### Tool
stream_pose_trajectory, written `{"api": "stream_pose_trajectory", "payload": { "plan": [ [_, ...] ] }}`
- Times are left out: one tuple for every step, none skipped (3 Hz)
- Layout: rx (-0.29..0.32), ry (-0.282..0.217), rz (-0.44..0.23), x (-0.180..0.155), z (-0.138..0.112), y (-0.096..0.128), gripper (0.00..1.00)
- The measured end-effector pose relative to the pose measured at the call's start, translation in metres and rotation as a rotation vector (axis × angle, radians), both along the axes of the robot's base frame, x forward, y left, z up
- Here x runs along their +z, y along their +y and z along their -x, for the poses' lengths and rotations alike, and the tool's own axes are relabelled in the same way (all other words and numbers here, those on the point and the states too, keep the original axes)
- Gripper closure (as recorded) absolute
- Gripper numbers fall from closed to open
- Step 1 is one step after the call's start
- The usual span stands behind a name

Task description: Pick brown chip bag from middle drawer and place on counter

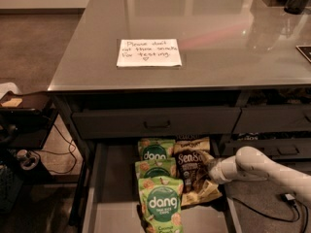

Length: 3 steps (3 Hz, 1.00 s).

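The brown chip bag (190,166) with white "Sea Salt" lettering lies in the open middle drawer (115,178), to the right of the green bags. My gripper (210,172) reaches in from the right at the end of the white arm. It is at the right edge of the brown bag, and its tip is lost against the dark, crumpled side of the bag. The grey glossy counter (223,42) spreads above the drawers.
Three green "dang" bags (159,202) lie in a row left of the brown bag. A white paper note (148,52) lies on the counter. A closed drawer front with a handle (156,123) is above the open drawer. A dark side table (24,103) stands at the left.
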State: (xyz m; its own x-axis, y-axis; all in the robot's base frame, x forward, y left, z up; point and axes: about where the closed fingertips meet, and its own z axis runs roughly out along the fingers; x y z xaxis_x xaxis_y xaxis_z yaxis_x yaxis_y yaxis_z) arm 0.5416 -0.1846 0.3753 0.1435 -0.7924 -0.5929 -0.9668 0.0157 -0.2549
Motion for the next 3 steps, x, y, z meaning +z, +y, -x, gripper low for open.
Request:
{"api": "stream_pose_trajectory", "payload": {
  "plan": [
    [0.000,0.000,0.000,0.003,0.000,0.000,0.42],
    [0.000,0.000,0.000,0.009,0.000,-0.001,0.66],
    [0.000,-0.001,0.000,0.014,0.000,-0.001,0.89]
  ]
}}
